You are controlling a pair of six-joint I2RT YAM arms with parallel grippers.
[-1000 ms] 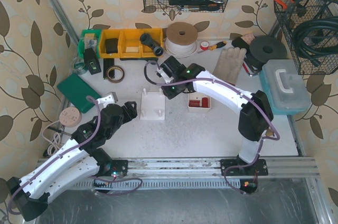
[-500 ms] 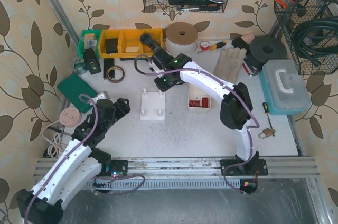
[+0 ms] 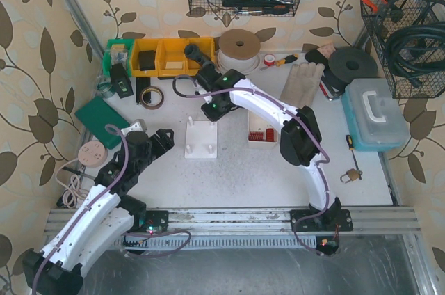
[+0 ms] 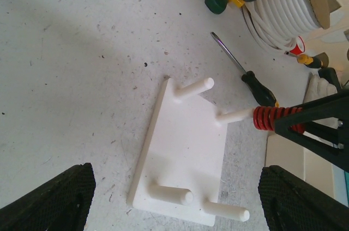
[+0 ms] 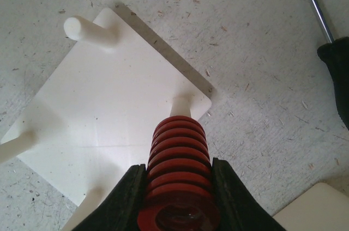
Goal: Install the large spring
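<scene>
four pegs stand up from the white peg board (image 4: 185,149), and i'm watching one of them closely. my right gripper (image 5: 177,168) is clamped narrow on the large spring (image 5: 177,144), the red coils squeezed between both black fingers (image 5: 126,198). from the right wrist camera i'm looking straight down the spring's axis, and the peg (image 5: 181,105) at the board's corner pokes out just beyond its far end, lined up with it.

over on the left wrist camera i get the side view: the spring (image 4: 271,117) sits in line with that peg (image 4: 234,115), its open end right at the peg's tip. touching or just started on, i cannot tell from here. the rest of the peg's shaft is bare down to the board.

left gripper (image 4: 174,174) is spread wide, holding nothing, its two textured pads (image 4: 57,195) framing the near edge of the board from above without touching it. on the top camera the left gripper (image 3: 161,143) hangs just left of the board (image 3: 201,140), and the right gripper (image 3: 208,108) is over the board's far edge.

a black-handled screwdriver (image 4: 248,70) lies on the table (image 4: 82,78) just past the board, and the small white tray of red springs (image 3: 262,133) sits to the board's right.
</scene>
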